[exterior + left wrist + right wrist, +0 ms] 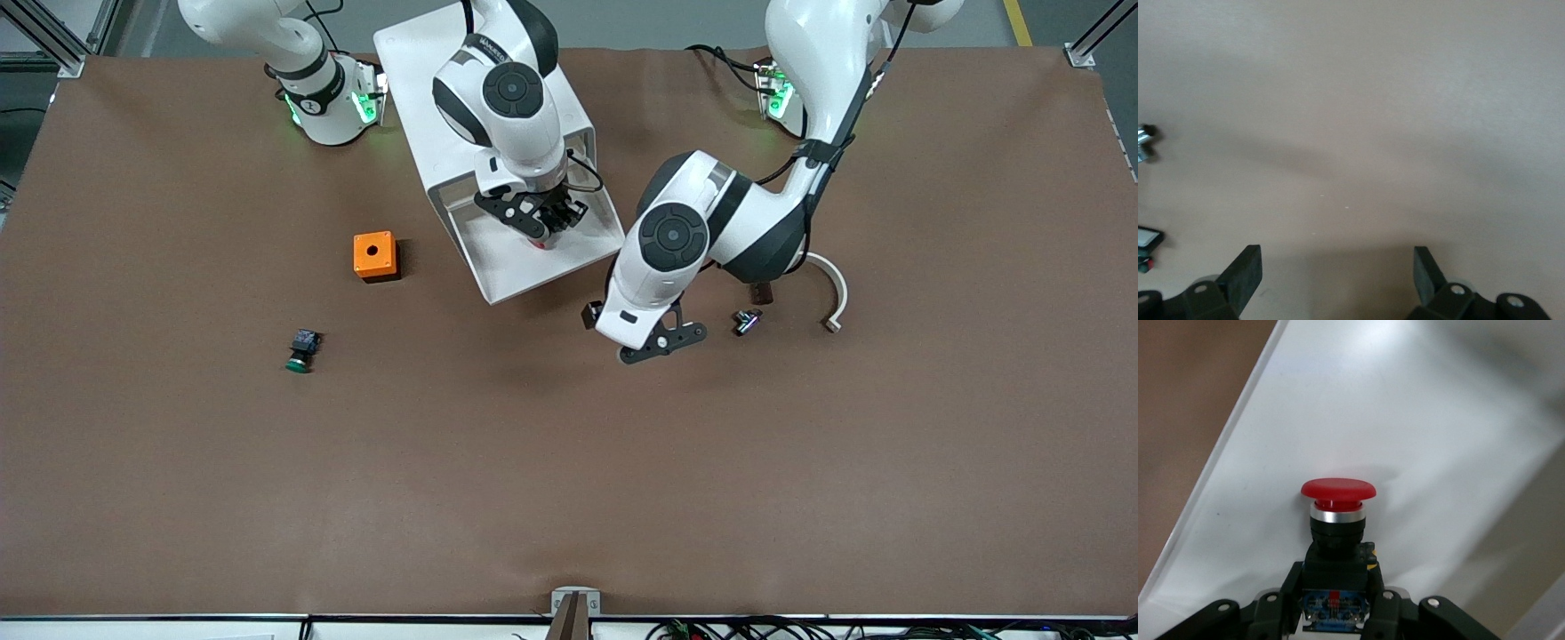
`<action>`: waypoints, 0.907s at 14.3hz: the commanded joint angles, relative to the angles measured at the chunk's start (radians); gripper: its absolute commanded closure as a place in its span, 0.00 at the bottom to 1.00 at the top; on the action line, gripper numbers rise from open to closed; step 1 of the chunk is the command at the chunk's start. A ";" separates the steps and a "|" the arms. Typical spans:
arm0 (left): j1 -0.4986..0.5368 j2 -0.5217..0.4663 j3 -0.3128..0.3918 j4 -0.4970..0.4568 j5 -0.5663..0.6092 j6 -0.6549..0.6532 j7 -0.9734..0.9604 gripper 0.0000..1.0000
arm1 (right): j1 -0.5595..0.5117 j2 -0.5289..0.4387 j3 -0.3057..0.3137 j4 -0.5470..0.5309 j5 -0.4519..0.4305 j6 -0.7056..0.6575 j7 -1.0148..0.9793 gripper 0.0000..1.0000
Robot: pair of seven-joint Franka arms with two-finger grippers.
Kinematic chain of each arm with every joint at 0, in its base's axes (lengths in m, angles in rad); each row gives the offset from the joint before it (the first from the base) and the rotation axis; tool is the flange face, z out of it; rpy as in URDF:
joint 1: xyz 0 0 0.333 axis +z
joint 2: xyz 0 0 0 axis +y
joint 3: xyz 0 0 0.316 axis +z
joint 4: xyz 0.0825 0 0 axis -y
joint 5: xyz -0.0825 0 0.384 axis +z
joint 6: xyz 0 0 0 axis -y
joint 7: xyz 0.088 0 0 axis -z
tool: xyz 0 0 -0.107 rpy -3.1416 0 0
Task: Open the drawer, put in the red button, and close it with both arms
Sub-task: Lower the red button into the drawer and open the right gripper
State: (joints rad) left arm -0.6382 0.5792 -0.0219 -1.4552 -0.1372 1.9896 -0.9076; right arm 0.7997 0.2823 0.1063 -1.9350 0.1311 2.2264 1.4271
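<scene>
Open drawer [520, 267] pulled out of the white cabinet [427, 80] toward the front camera, white floor exposed. Right gripper [544, 233] over that floor, fingers pinched on the black-and-blue body of the red button [1338, 489]; cap leading, long axis running from the fingers toward the tray floor, cap close above or at the white surface, contact not resolvable. Directly beneath the held part: drawer floor, side rim [1225, 447] off to one side, so release judged to need little more than a short descent and a parting of the fingers. Left gripper [662, 338] moving high over bare table [569, 462], fingers [1245, 273] spread and empty, just beside the drawer's corner toward the left arm's end, well placed for the two-armed closing push.
</scene>
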 commanded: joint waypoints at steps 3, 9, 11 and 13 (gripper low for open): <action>-0.021 0.004 -0.007 -0.010 0.013 0.032 0.001 0.00 | 0.023 0.005 -0.010 0.011 -0.021 -0.007 0.069 1.00; -0.032 0.019 -0.009 -0.022 0.011 0.023 -0.002 0.00 | 0.016 0.000 -0.011 0.082 -0.062 -0.081 0.003 0.00; -0.037 0.031 -0.009 -0.022 0.011 0.023 -0.002 0.00 | 0.004 -0.002 -0.017 0.161 -0.097 -0.198 -0.084 0.00; -0.050 0.036 -0.009 -0.022 0.010 0.023 -0.002 0.00 | -0.031 -0.003 -0.019 0.238 -0.099 -0.305 -0.182 0.00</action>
State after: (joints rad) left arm -0.6718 0.6151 -0.0309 -1.4737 -0.1372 2.0097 -0.9072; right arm 0.8007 0.2794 0.0908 -1.7823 0.0449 2.0222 1.3374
